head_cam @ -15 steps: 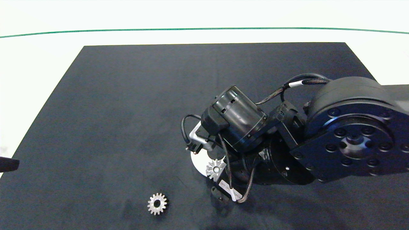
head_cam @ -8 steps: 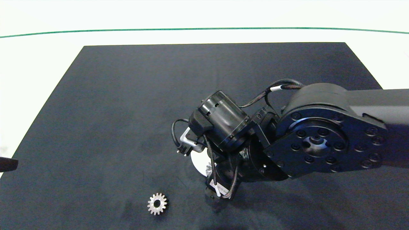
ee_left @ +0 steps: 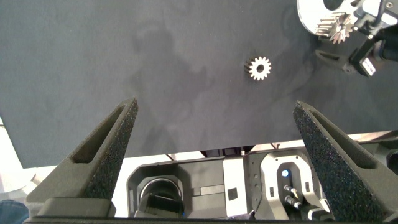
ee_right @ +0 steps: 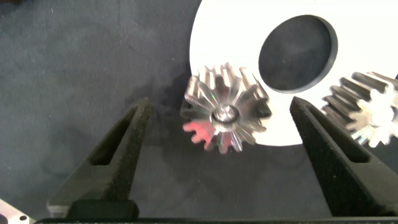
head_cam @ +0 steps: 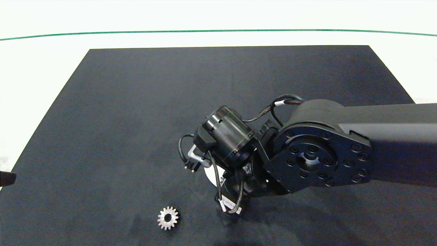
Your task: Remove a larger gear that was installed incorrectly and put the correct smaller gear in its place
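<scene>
Our right gripper stands wide open, its two black fingers spread well to either side of the larger gear and touching nothing. In the right wrist view this star-toothed gear sits between the fingers, seated at the edge of a white round plate, with part of its teeth reaching out over the black mat. A pin or hub shows at its centre. The plate has a dark round hole just beside the gear, and at the far side of that hole another gear with blunt teeth rests on the plate's edge, only partly in view.

From the head view, the right arm comes in from the right and bends down over the plate, covering most of it, so that the larger gear is hidden there and only a sliver of white shows under the wrist.

The smaller gear lies flat on the mat near the front edge, to the left of the plate and well apart from it, with nothing touching it. It also shows in the left wrist view.

Our left gripper is parked at the mat's left edge, wide open and empty, its fingers held over bare mat, far from both gears.
</scene>
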Robot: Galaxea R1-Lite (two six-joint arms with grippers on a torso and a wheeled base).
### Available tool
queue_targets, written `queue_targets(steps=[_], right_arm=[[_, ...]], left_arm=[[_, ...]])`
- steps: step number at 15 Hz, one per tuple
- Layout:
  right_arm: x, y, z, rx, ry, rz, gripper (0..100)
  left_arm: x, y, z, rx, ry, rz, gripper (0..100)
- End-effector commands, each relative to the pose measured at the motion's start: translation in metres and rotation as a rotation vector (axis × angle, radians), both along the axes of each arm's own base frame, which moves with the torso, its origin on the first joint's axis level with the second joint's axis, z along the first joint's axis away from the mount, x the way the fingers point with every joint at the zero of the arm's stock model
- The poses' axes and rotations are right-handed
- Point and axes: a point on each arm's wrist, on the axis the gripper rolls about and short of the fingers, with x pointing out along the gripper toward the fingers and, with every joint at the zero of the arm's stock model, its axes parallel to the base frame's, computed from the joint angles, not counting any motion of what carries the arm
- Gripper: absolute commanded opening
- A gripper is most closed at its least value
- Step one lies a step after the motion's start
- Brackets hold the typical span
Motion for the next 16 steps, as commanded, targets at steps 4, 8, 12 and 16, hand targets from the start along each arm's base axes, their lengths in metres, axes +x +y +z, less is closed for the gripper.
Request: queue_targets(steps=[4,8,12,16], right_arm=[[0.0043,0.0002,-0.0058,-0.015,0.008,-0.010,79],[0.0061,-0.0012,-0.0058,-0.015,0.010,-0.015,70],[0.0073,0.0005,-0.0062,0.004,-0.002,-0.014,63],[0.0070,0.0001,-0.0068,-0.001,0.002,-0.014,55]], left_arm=[[-0.0027,0.0010,-0.0002,0.002,-0.001,-0.001,100],[-0.0027,0.0010,-0.0002,0.002,-0.001,-0.001,100],[-0.0027,0.0010,-0.0002,0.003,-0.001,-0.002,100],[-0.0029,0.0015,0.0007,0.007,-0.007,0.002,100]])
